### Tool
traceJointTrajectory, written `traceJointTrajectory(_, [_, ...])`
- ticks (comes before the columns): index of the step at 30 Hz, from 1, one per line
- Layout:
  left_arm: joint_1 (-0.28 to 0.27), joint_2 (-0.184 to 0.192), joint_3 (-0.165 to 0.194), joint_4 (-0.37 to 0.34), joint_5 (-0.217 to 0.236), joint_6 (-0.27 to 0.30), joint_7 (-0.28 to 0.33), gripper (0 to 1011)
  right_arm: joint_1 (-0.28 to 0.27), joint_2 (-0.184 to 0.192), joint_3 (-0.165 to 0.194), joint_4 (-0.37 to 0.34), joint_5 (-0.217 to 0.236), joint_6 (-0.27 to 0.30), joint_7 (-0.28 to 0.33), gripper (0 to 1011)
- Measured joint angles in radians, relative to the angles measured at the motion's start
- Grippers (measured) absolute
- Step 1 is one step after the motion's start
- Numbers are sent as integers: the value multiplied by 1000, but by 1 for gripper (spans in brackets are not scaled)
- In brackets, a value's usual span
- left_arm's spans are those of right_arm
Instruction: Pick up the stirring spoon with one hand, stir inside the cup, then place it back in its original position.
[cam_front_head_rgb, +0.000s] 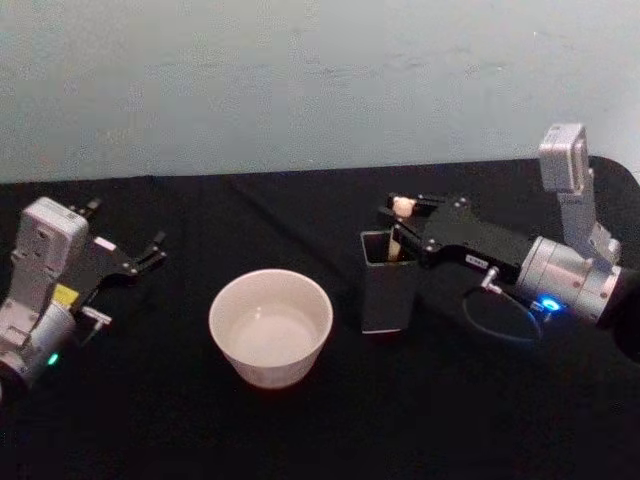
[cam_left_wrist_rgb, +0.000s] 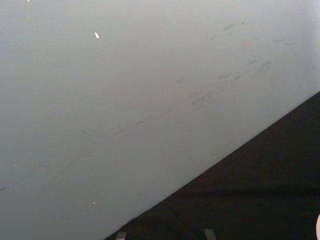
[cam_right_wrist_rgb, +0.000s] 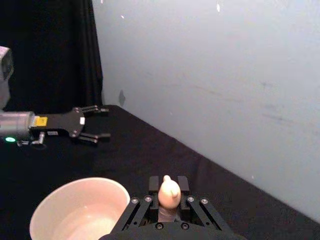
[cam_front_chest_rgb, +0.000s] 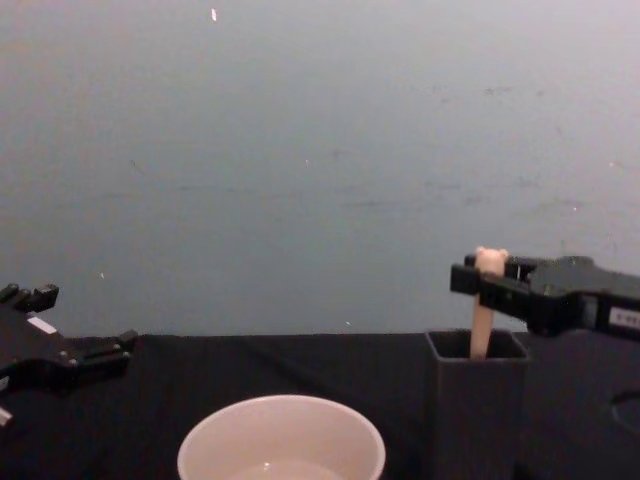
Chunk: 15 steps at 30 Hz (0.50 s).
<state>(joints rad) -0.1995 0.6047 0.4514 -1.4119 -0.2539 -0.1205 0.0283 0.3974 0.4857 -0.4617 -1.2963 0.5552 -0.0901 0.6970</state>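
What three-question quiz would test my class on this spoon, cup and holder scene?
1. Fill in: the cup stands between the holder and the open, idle ___ claw.
2. Which claw grips the spoon? A the left claw, B the right claw.
3. True or false: the spoon lies in the cup.
Key: 1 left claw; 2 B; 3 false, it stands in the holder.

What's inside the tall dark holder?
A spoon: its cream handle with a bear head pokes out of the holder, gripped by the right end effector. The walls hide its lower end. The left end effector sits open, left of the cup.
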Motion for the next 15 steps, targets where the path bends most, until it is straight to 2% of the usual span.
traceJointTrajectory(7, [0,0,0,0,0,0,0,1001,-12,22,18,-66,-1,-6,-16,215])
traceJointTrajectory(15, [0,0,0,0,0,0,0,1001,-37,42,55,-148,7,-35,-41,215])
